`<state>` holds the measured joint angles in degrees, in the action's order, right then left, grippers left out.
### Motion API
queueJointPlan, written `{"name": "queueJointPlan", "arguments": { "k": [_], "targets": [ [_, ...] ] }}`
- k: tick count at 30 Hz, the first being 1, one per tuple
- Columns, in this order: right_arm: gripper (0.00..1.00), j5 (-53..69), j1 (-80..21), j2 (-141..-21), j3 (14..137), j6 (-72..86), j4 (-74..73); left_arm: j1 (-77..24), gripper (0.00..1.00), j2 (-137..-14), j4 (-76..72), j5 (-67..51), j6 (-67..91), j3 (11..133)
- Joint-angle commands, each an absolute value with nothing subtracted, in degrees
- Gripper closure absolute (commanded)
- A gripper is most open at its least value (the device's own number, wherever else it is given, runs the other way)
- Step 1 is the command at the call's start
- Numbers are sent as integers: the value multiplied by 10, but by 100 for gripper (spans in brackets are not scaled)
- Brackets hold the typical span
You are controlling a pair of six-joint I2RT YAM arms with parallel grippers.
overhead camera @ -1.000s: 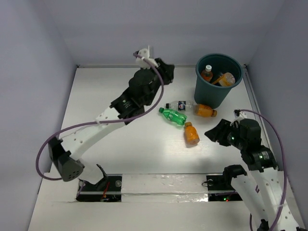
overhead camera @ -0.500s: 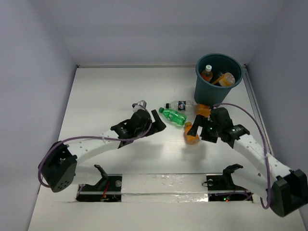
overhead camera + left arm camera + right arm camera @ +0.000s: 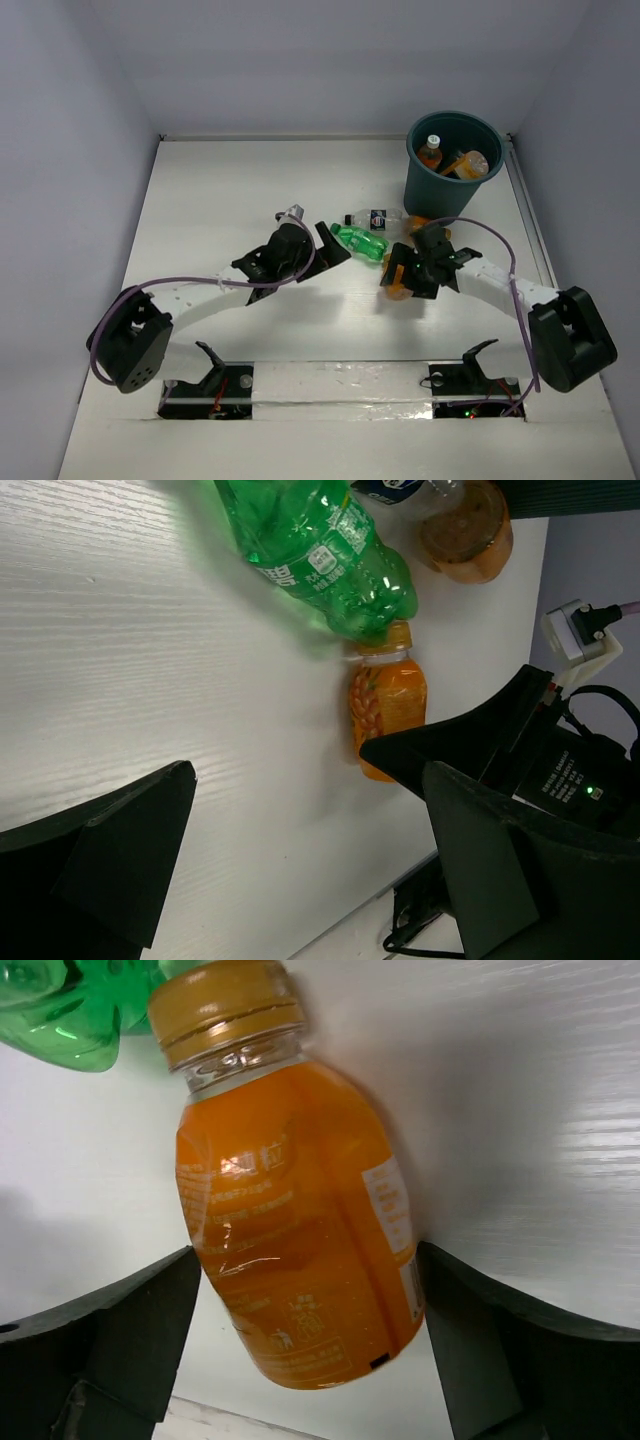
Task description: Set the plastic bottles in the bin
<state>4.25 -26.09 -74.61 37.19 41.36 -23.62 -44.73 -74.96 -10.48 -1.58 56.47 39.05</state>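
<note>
An orange bottle [image 3: 295,1230] lies on its side on the white table, between the fingers of my right gripper [image 3: 310,1340]. The jaws stand open, one finger close against each side of it. From above, that bottle [image 3: 394,287] sits under my right gripper [image 3: 403,275]. A green bottle [image 3: 358,240] lies just left of it, its base against the orange cap. My left gripper [image 3: 335,256] hovers open and holds nothing beside the green bottle [image 3: 320,550]. A clear bottle with a dark label [image 3: 372,217] and another orange bottle [image 3: 465,535] lie near the bin [image 3: 445,195].
The dark teal bin stands at the back right with two orange bottles [image 3: 432,152] inside. Both arms meet over the middle of the table, and my right arm's black body [image 3: 560,770] shows close by in the left wrist view. Grey walls enclose the table.
My left arm swung down from the back of the table to the green bottle, and its jaws opened. My right arm reached in from the right and set its fingers around the orange bottle.
</note>
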Motion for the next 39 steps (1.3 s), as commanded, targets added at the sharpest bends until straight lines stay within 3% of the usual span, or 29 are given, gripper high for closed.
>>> {"name": "queueJointPlan", "arguments": {
  "k": [1, 8, 13, 19, 25, 28, 39],
  "targets": [
    [9, 19, -277, -751, 397, 439, -200, -441, 4, -769, -146, -35, 567, 389],
    [40, -14, -287, -657, 373, 455, -253, -441, 3, -826, -183, -46, 583, 409],
    [45, 17, -294, -495, 376, 457, -352, -441, 2, -848, -199, -33, 609, 424],
    [49, 8, -294, -389, 534, 445, -455, -441, 1, -877, -213, -12, 636, 449],
    [49, -131, -287, -547, 827, 323, -489, -436, 1, -938, -207, -10, 661, 496],
    [49, -144, -260, -618, 921, 272, -462, -436, 1, -958, -192, -5, 665, 511],
    [47, -90, -105, -830, 1051, 193, -450, -414, 1, -995, -185, 24, 665, 520]
  ]
}}
